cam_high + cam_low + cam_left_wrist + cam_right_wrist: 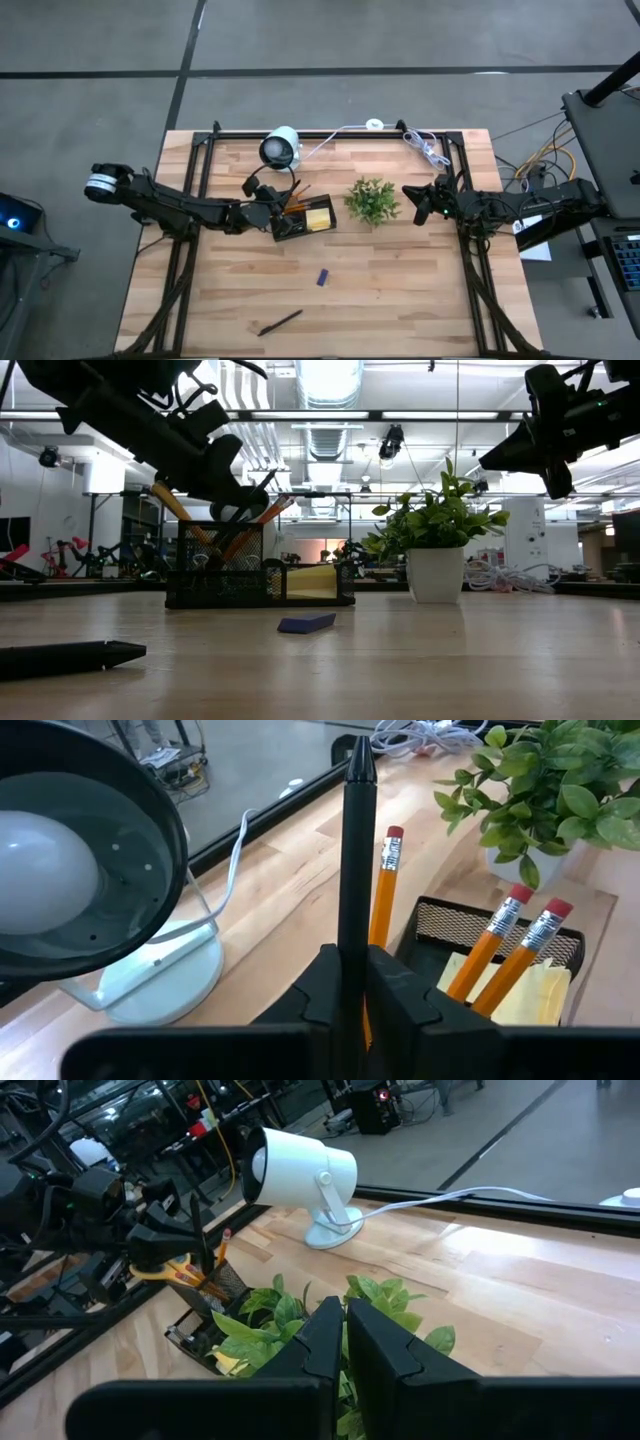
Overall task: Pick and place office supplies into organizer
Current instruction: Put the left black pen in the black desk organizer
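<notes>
High view: the left gripper (262,205), at centre-left, sits directly over the black mesh rectangular organizer (322,229).

Left wrist view: its fingers (400,992) are clamped on a thin black pen (354,850) held upright, long axis vertical, above the pencil compartment.

Right wrist view: the right gripper (345,1342), closed and empty, waits by the green plant (290,1315).

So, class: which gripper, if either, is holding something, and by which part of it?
The left gripper is shut on a black pen, gripping its lower part, tip upward, above the organizer. The right gripper, shut by the plant, holds nothing.
</notes>
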Available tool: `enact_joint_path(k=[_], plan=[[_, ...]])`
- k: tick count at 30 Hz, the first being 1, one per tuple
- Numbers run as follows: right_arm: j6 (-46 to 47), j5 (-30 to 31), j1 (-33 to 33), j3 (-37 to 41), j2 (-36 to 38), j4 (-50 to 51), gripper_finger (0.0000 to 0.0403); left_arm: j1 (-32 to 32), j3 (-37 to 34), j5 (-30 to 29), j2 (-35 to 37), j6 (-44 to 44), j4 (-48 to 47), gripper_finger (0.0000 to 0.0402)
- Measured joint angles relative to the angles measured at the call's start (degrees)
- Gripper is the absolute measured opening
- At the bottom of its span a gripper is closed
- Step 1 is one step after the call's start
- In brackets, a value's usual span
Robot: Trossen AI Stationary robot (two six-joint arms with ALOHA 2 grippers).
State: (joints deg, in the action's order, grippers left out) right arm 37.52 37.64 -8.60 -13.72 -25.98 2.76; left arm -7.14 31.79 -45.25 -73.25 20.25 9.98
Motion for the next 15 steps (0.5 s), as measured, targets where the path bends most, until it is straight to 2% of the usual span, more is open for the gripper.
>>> enact_joint_path(k=[15], plan=[[0.0, -0.01, 0.0, 0.0, 0.0, 0.0, 0.0013, -0.02, 0.0, 0.02, 0.0, -0.2, 0.02, 0.0064]])
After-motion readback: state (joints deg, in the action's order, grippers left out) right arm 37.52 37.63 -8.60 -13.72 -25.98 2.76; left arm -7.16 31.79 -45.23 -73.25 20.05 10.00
